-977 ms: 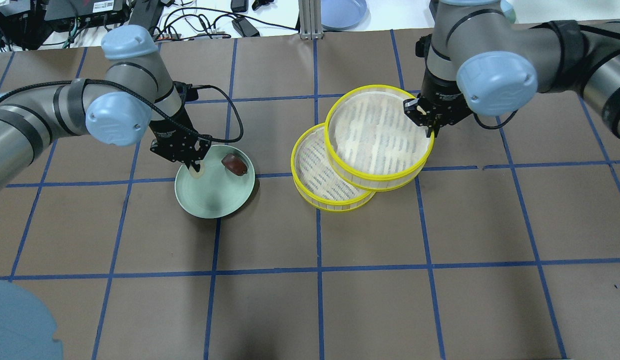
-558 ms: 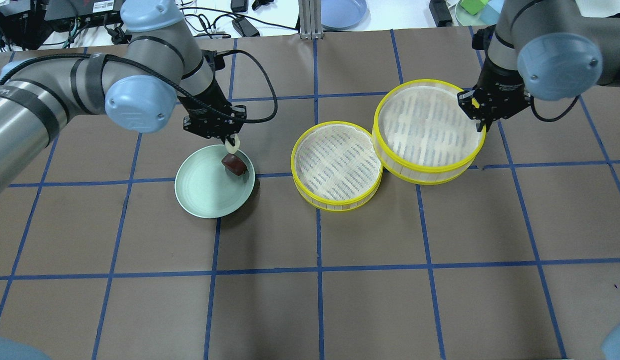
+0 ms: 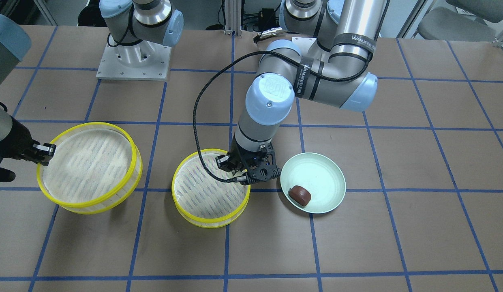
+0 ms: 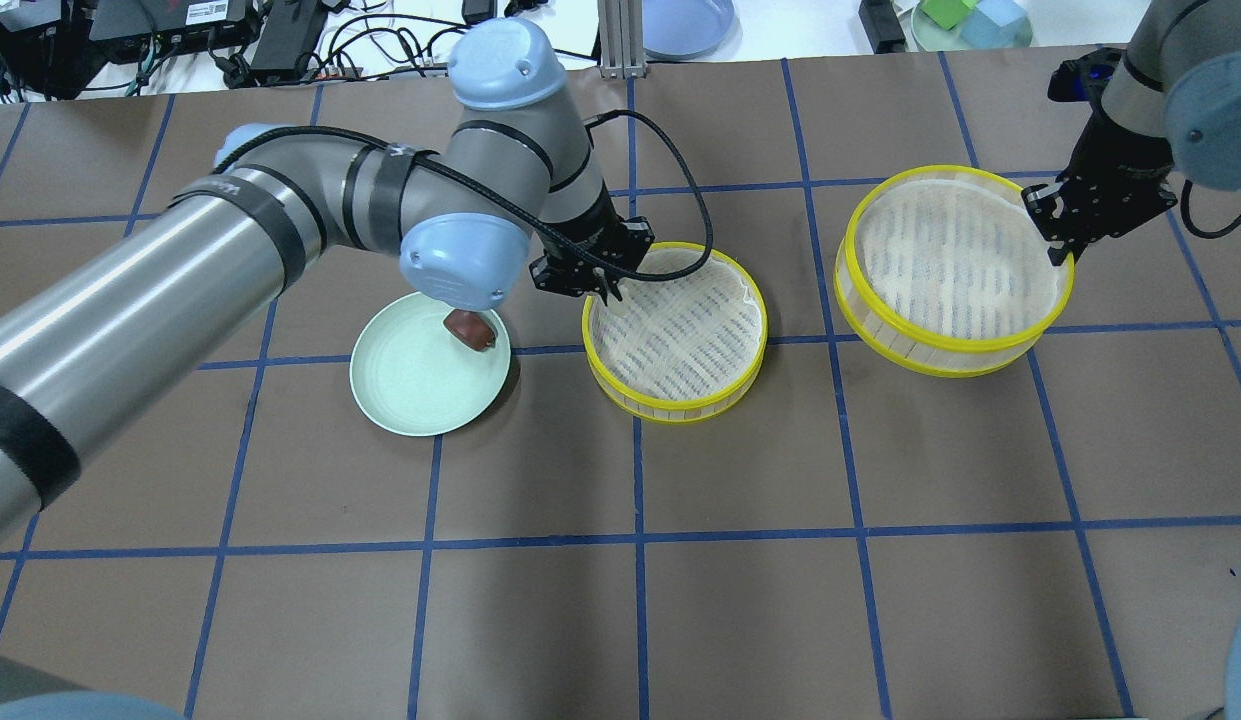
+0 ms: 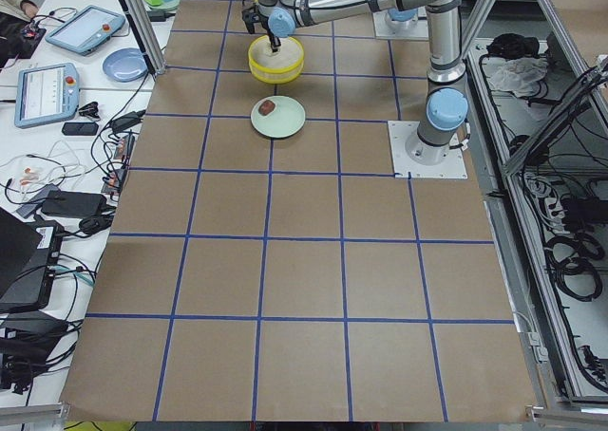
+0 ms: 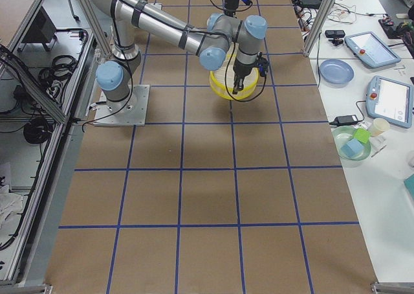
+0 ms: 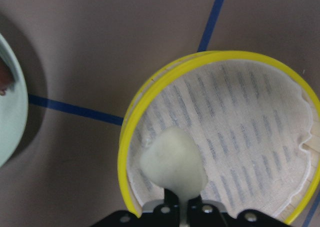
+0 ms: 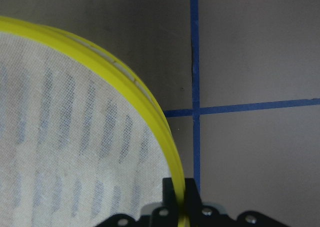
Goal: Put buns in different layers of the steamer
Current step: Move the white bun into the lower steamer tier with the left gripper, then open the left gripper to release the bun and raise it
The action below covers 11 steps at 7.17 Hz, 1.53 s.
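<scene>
My left gripper (image 4: 605,288) is shut on the cream-white bun (image 7: 172,163) and holds it just inside the left edge of one yellow-rimmed steamer tray (image 4: 680,408), which stands on the table and also shows in the front view (image 3: 210,221). The dark reddish-brown bun (image 4: 470,330) lies on the pale green plate (image 4: 405,400). My right gripper (image 4: 1060,248) is shut on the rim (image 8: 150,107) of the second steamer tray (image 4: 940,362), to the right of the first and apart from it. That tray is empty and slightly tilted.
Beyond the table's far edge are a blue plate (image 4: 685,25), cables and electronics (image 4: 180,30), and a bowl of coloured blocks (image 4: 965,20). The arm bases (image 3: 133,61) stand on the robot's side. Blue tape lines grid the brown table.
My left gripper lifted the white bun off the plate and carried it right, over the first tray's edge. My right gripper moved the second tray off the first and further right.
</scene>
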Each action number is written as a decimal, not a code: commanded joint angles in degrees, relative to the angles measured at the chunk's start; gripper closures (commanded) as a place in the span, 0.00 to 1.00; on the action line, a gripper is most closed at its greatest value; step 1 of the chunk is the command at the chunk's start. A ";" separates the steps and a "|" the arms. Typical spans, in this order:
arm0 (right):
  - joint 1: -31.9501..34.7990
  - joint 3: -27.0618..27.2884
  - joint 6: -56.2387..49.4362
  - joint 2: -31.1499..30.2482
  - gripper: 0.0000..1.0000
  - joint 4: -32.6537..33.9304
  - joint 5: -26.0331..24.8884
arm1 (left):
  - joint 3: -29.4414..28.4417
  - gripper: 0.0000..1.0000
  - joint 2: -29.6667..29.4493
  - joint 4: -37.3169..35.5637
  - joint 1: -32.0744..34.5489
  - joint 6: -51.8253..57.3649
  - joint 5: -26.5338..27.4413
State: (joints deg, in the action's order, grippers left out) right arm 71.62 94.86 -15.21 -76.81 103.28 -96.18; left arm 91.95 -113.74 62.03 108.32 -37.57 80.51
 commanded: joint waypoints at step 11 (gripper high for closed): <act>19.15 -0.63 26.09 1.83 0.99 2.18 6.39 | 5.76 0.00 3.18 1.87 -18.65 36.23 7.20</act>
State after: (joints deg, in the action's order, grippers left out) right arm 87.51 94.46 6.48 -76.19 104.65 -93.77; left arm 95.30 -110.36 63.60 93.03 -6.25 87.58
